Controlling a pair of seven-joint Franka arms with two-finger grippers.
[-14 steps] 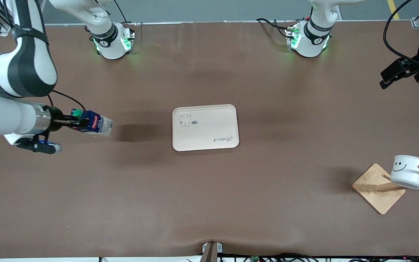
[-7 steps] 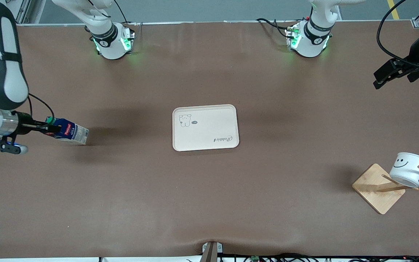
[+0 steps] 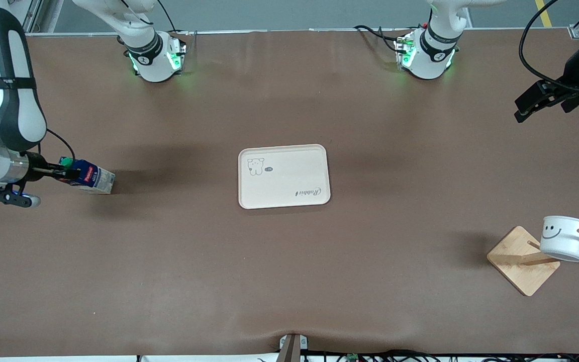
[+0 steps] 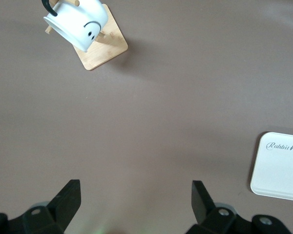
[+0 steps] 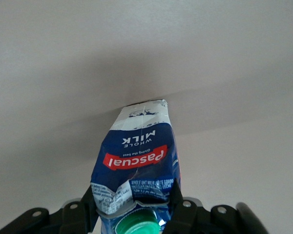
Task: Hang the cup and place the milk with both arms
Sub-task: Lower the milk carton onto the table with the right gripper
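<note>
The milk, a dark-blue carton with a green cap, hangs tilted low over the table near the right arm's end. My right gripper is shut on its cap end. In the right wrist view the black fingers press both sides of the milk. The white smiley cup hangs by its black handle on a peg of the wooden rack at the left arm's end. My left gripper is open and holds nothing, high over the table's edge there. The left wrist view shows the cup far off.
A cream tray with a bear drawing lies at the table's middle, and its corner shows in the left wrist view. Both green-lit arm bases stand along the table's edge farthest from the front camera.
My right gripper has carried the milk away from the tray toward the right arm's end of the table and lower. The left gripper shifted slightly. The cup rocked a little on its peg.
</note>
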